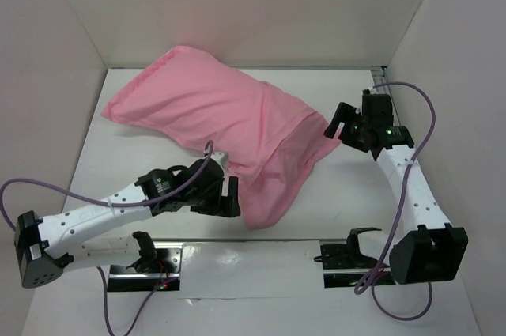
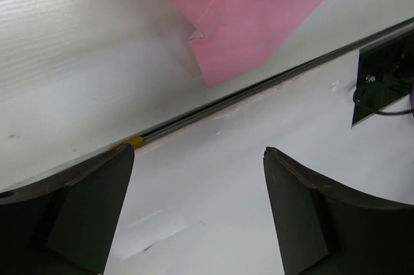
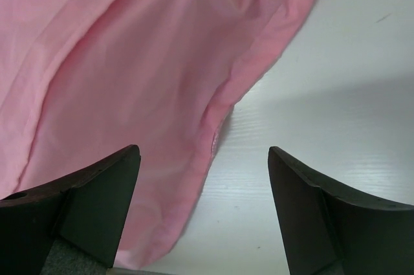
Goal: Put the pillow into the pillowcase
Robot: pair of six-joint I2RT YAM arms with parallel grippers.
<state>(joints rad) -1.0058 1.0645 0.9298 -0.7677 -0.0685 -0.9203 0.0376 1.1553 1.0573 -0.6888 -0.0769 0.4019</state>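
Grippers, both mine, stand wide apart and hold nothing. On the left, my left gripper (image 1: pixel 228 200) hovers well above the white table (image 1: pixel 356 186) with bare table between its jaws. The near corner of the pillowcase (image 1: pixel 229 115) lies just ahead of it, untouched.

In the middle, the pink pillowcase runs from the far left toward the near centre. Its far part is plump, so I judge the pillow is inside it, though the pillow itself does not show. The near end lies flat and slack.

On the right, my right gripper (image 1: pixel 337 126) is poised over the pillowcase's right edge, jaws spread and gripping nothing.

The cloth looks slippery. If I tug the plump end, the pillow could slide back toward the slack mouth. If I pinch only one layer, the mouth could fold shut.

White walls close in on three sides. A metal rail (image 1: pixel 261 239) crosses the near edge. A purple cable (image 1: pixel 431 126) loops beside my right arm and could snag as I reach.
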